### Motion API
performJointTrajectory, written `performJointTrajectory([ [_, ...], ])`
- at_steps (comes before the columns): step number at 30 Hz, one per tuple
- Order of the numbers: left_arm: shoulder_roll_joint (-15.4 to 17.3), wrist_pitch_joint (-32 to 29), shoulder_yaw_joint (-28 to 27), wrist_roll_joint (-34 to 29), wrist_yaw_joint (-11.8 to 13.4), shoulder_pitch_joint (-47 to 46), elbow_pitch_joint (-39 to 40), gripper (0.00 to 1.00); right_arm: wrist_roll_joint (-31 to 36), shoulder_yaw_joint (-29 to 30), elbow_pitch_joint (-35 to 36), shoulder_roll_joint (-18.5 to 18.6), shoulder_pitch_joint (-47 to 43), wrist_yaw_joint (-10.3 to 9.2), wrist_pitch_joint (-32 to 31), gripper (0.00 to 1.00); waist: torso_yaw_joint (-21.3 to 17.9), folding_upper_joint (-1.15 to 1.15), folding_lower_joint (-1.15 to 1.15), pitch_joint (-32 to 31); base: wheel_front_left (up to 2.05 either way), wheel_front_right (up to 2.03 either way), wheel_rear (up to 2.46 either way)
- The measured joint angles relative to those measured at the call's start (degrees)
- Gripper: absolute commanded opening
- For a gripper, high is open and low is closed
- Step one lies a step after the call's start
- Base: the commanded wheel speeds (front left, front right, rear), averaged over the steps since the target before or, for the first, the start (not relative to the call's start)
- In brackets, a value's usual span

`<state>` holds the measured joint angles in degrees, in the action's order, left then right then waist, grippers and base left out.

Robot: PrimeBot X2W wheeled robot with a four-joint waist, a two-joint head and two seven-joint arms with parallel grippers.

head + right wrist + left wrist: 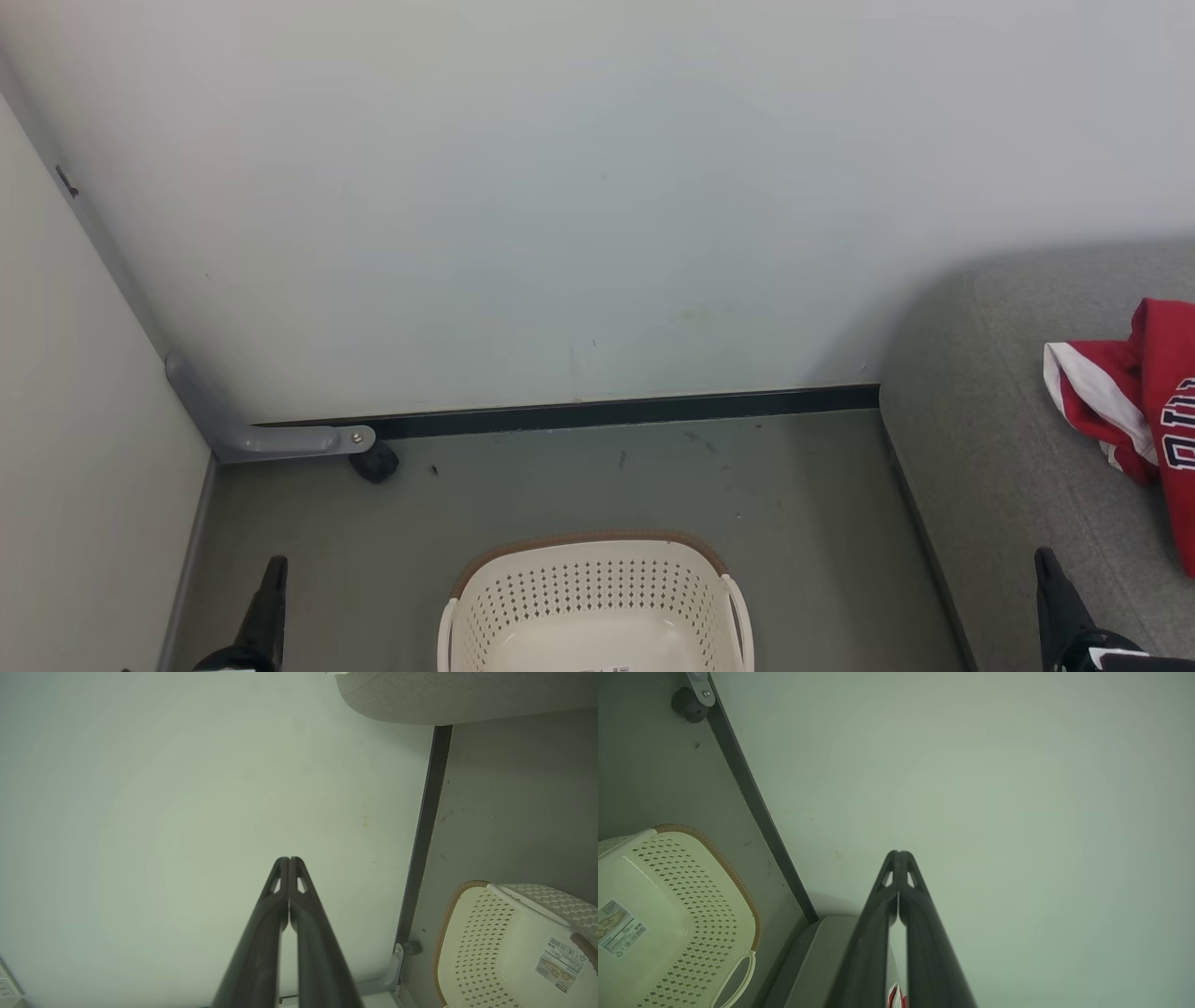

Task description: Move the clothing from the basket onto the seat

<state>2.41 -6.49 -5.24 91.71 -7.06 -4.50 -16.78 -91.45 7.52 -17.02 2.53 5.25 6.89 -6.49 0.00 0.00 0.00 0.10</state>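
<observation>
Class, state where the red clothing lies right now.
In the head view, the red clothing lies at the right edge, on the grey seat, well to the right of the basket that stands on the floor at bottom centre.

We found the head view evenly and softly lit, bright, without glare. The seat (990, 448) threw a soft-edged shadow onto the pale wall (560, 187) beside it. Both wrist views were dimmer, with a greenish cast that darkened toward the corners. Their wide lenses bowed the dark baseboard (759, 812). On the basket (476, 933), the label (558, 963) showed, but we could not read its print.
</observation>
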Motion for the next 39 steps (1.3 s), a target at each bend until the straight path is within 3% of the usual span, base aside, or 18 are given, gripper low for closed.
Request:
performJointTrajectory([
  [39,0.0,0.0,0.0,0.0,-0.01,-0.01,-0.12,0.0,0.0,0.0,-0.02,-0.01,0.0,0.0,0.0,0.0,0.0,0.0,0.0,0.0,0.0,0.0,0.0],
])
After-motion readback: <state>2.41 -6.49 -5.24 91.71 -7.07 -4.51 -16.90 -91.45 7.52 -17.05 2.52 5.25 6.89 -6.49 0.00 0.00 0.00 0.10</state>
